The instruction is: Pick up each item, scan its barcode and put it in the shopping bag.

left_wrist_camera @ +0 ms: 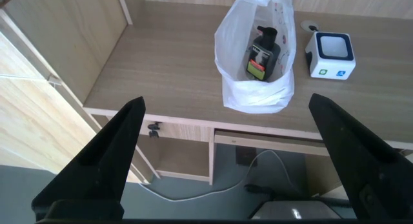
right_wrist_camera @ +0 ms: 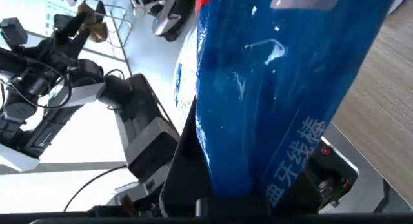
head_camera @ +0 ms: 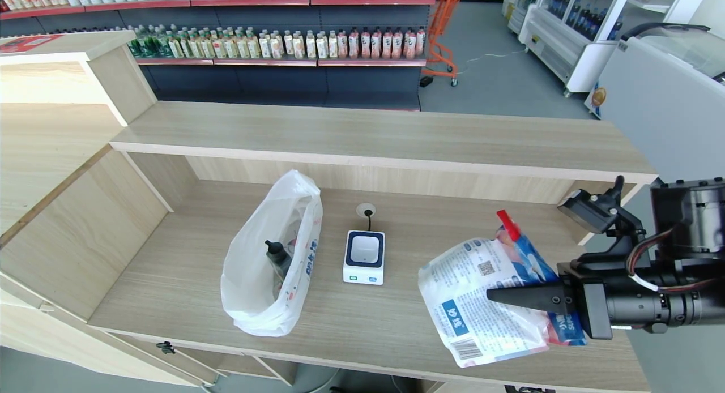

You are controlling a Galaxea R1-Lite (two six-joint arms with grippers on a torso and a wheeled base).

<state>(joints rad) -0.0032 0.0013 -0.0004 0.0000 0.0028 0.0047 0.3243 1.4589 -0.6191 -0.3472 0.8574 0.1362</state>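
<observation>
shop: drink shelves (head_camera: 272, 45), checkout counter (head_camera: 396, 132) with scanner (head_camera: 364, 257), likely freezers (head_camera: 662, 93) behind.

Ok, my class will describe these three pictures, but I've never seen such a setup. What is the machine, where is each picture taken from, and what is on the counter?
It is a two-armed robot at a shop checkout. The wide picture comes from a camera on its head, looking down on the wooden counter. The other two come from cameras on its wrists. On the counter stand a white shopping bag with a black pump bottle inside and, beside it, a small white barcode scanner. The right hand grips a blue-and-white pouch with a red top edge at the counter's right end; its wrist camera sees that pouch close up. The left hand is open and empty, out in front of the counter's near edge.
</observation>
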